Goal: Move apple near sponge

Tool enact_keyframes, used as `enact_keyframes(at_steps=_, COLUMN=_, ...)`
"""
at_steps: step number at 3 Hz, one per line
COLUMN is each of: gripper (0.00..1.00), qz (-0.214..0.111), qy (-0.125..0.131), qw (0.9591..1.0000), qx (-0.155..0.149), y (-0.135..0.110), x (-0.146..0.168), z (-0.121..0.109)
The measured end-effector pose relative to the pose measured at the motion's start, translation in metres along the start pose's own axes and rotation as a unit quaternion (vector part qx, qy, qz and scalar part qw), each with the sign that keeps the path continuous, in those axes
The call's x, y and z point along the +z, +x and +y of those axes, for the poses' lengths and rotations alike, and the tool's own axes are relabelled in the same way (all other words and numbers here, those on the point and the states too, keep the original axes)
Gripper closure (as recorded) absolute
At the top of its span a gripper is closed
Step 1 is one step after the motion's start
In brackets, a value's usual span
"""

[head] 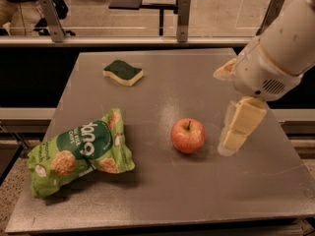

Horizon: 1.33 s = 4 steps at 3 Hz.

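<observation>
The red apple (188, 135) with yellowish patches and a short stem stands upright on the grey table (162, 195), right of its middle. The sponge (123, 72), dark green over pale yellow foam, lies at the far left of the table, well apart from the apple. My gripper (227, 111) hangs from the white arm (278, 48) just right of the apple. Its cream fingers (238, 127) are spread apart and hold nothing. The lower fingertip is close beside the apple, well above the table top, not touching it.
A large green snack bag (81, 151) lies at the front left of the table. The table's right edge (275, 122) runs just behind my gripper. Railings and posts (183, 14) stand beyond the far edge.
</observation>
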<state>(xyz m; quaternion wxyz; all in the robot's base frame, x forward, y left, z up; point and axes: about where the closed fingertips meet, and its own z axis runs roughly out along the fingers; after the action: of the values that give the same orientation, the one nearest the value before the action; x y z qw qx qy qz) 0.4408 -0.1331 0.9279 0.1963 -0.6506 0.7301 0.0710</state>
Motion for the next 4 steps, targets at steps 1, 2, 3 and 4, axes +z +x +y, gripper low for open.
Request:
enact_keyframes(at_steps=1, gripper=0.00, qz=-0.023, qy=-0.019, qw=0.9994, qx=-0.015, y=-0.015, x=0.031, z=0.010)
enact_keyframes(at_steps=2, gripper=0.00, qz=-0.031, qy=-0.041, qw=0.9984, qx=-0.022, y=-0.020, x=0.063, z=0.016)
enact_keyframes(at_steps=3, gripper=0.02, qz=-0.037, qy=-0.062, qw=0.9969, qx=-0.030, y=-0.023, x=0.088, z=0.023)
enact_keyframes(at_steps=4, gripper=0.23, qz=-0.036, qy=-0.069, qw=0.9964, qx=-0.033, y=-0.024, x=0.097, z=0.026)
